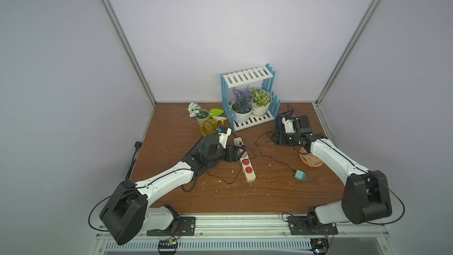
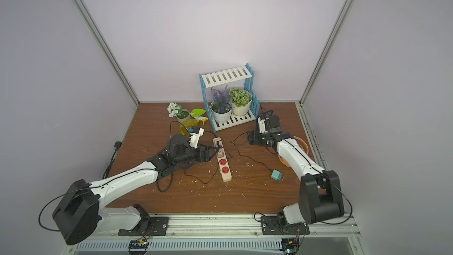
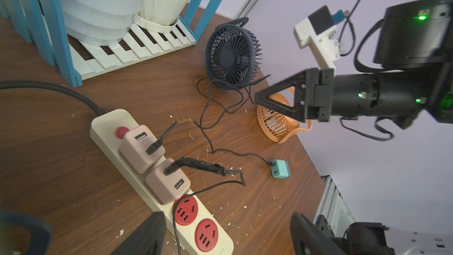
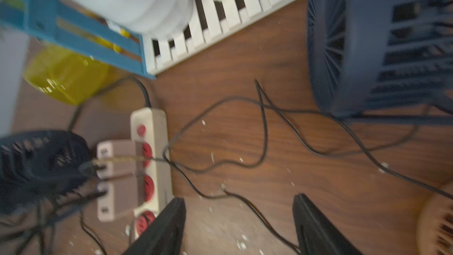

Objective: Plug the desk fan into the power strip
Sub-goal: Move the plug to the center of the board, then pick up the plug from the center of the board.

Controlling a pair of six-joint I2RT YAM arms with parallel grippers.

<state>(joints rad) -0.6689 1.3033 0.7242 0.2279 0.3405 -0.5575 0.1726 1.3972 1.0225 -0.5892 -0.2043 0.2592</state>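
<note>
The cream power strip [image 1: 250,175] [image 2: 226,176] lies mid-table. Two pinkish adapters [image 3: 141,148] fill the sockets nearest its red button, and two red sockets [image 3: 206,235] are bare. My left gripper [image 1: 241,152] [image 3: 228,237] hovers open over the strip, holding nothing. The dark blue desk fan [image 3: 232,55] [image 1: 280,121] stands by the rack. Its thin cord runs to a teal plug [image 1: 299,174] [image 3: 280,168] lying loose on the table. My right gripper [image 1: 278,141] [image 4: 239,229] is open beside the fan, over a stretch of cord.
A blue-and-white plant rack [image 1: 247,77] with two pots stands at the back. A yellow bottle [image 1: 206,130] and a small flower pot [image 1: 201,116] sit back left. An orange fan [image 1: 310,159] lies under my right arm. Loose black cords cross the table.
</note>
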